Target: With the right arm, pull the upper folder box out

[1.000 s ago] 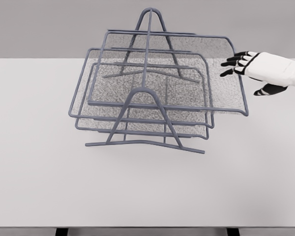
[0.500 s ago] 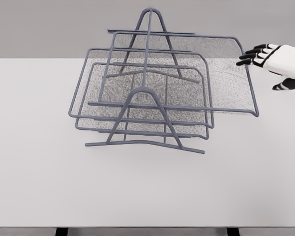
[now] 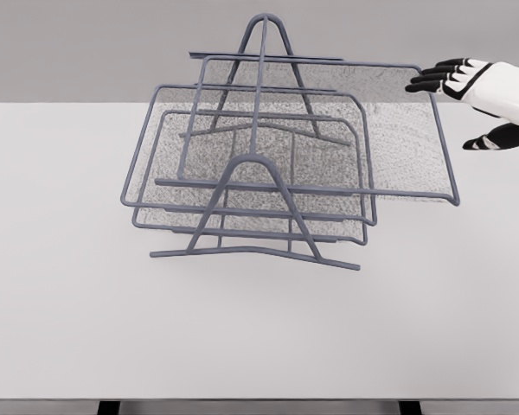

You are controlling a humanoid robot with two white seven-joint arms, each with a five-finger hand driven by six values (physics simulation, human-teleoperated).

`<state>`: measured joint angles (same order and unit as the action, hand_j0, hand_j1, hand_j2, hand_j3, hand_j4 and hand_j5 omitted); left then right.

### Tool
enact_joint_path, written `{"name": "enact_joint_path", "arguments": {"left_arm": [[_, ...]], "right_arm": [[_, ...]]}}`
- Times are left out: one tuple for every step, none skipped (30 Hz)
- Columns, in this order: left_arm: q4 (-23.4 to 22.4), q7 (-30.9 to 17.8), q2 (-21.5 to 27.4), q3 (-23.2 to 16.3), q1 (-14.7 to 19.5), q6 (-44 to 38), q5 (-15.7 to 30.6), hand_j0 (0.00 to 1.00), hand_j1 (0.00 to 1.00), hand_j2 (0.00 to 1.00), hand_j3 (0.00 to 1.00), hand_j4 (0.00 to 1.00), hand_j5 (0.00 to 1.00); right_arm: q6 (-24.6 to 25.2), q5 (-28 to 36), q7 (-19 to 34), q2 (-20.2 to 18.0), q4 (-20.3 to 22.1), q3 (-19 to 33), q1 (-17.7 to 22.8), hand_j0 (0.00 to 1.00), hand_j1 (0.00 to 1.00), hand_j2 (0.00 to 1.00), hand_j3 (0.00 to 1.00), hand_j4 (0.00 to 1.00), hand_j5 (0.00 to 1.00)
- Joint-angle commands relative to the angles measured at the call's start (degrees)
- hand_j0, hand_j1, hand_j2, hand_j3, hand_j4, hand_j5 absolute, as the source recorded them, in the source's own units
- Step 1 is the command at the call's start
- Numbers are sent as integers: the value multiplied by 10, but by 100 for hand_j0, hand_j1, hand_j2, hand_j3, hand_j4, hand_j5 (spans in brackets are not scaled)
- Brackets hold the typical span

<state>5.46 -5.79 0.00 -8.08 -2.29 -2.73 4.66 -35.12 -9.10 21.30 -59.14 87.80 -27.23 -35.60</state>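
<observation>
A dark grey wire rack (image 3: 258,164) holds three mesh trays on the white table (image 3: 69,303). The upper tray (image 3: 406,147) sticks out well to the right of the two below it, and its right rim stops short of the picture's edge. My right hand (image 3: 454,105) hovers at that tray's far right corner. Its black fingers (image 3: 432,79) are spread above the rim and the thumb (image 3: 489,141) hangs just outside the rim. It holds nothing. The middle tray (image 3: 169,130) and the lower tray (image 3: 242,226) sit squarely in the rack.
The rack's two A-shaped end frames stand at the front (image 3: 255,207) and the back (image 3: 264,52), with a foot bar along the table. Bare tabletop stretches in front of the rack and on both sides of it.
The upper tray has slid to the right, but is still in the rack. My right hand went right with it, then rose and now sits higher at the tray's far corner.
</observation>
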Motion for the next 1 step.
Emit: {"name": "enact_joint_path", "arguments": {"left_arm": [[0, 0, 0, 0, 0, 0, 0, 100, 100, 100, 100, 100, 100]], "right_arm": [[1, 5, 0, 0, 5, 1, 0, 100, 100, 100, 100, 100, 100]]}}
